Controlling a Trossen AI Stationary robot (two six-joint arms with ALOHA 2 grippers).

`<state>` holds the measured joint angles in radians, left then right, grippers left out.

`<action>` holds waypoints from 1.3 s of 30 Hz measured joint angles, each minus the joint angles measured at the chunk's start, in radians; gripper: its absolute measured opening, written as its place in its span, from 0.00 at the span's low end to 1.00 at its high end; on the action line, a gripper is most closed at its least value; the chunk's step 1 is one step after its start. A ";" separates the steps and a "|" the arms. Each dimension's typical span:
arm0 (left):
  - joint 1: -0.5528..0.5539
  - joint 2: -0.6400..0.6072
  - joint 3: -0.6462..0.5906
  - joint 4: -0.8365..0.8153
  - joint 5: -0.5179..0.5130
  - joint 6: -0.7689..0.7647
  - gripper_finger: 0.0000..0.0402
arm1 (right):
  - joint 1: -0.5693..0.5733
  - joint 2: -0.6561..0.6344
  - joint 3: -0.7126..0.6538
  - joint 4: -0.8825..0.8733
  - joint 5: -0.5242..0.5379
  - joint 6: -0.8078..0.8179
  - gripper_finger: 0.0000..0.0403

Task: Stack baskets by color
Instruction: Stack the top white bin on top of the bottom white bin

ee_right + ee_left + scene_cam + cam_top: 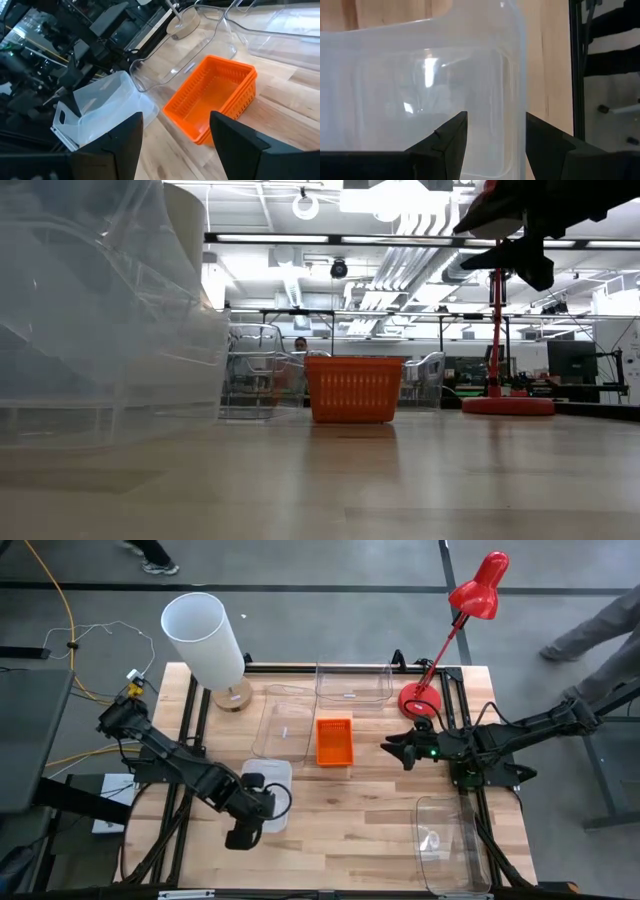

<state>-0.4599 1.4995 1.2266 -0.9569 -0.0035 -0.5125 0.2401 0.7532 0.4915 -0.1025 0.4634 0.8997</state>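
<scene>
Left claw (495, 145): jaws straddle the wall of a frosted clear bin (268, 795) at the tabletop's (350, 830) seven o'clock; whether they pinch it, cannot tell.
Step advice: squeeze the wall firmly, then lift level.
Right claw (392, 748): open, empty, at three o'clock of the orange baskets (335, 741).
Other clear bins (352, 683): toward twelve o'clock and at four o'clock.

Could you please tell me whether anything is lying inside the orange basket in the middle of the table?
The orange basket looks empty: the right wrist view shows its bare ribbed floor. Only the corner hidden by the nearer wall cannot be checked.
</scene>
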 joint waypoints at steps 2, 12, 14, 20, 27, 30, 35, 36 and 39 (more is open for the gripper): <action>0.001 0.012 0.000 0.001 0.007 0.000 0.41 | 0.000 0.000 0.000 -0.001 0.006 0.001 0.54; 0.001 0.017 0.000 -0.002 0.000 0.000 0.07 | 0.000 0.000 0.000 -0.007 0.006 0.000 0.54; 0.001 0.017 0.010 -0.019 -0.003 -0.001 0.02 | 0.000 0.000 0.000 -0.013 0.006 0.000 0.54; 0.001 0.018 0.101 -0.108 -0.012 0.016 0.01 | 0.000 0.000 0.000 -0.017 0.006 -0.002 0.54; -0.017 0.018 0.179 -0.210 -0.163 0.032 0.00 | 0.000 0.000 0.001 -0.024 0.006 0.000 0.54; -0.037 0.018 0.178 -0.232 -0.227 0.041 0.00 | 0.000 0.000 0.001 -0.026 0.006 0.000 0.54; -0.079 0.018 0.178 -0.233 -0.286 -0.012 0.00 | 0.000 0.000 0.001 -0.029 0.006 0.000 0.54; -0.091 0.018 0.178 -0.233 -0.302 -0.028 0.00 | 0.000 0.000 0.001 -0.029 0.007 0.000 0.54; -0.125 0.024 0.177 -0.231 -0.330 -0.057 0.00 | 0.000 0.000 0.001 -0.030 0.022 0.000 0.54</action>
<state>-0.5852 1.5236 1.4034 -1.1875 -0.3332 -0.5695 0.2401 0.7536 0.4923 -0.1322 0.4851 0.8997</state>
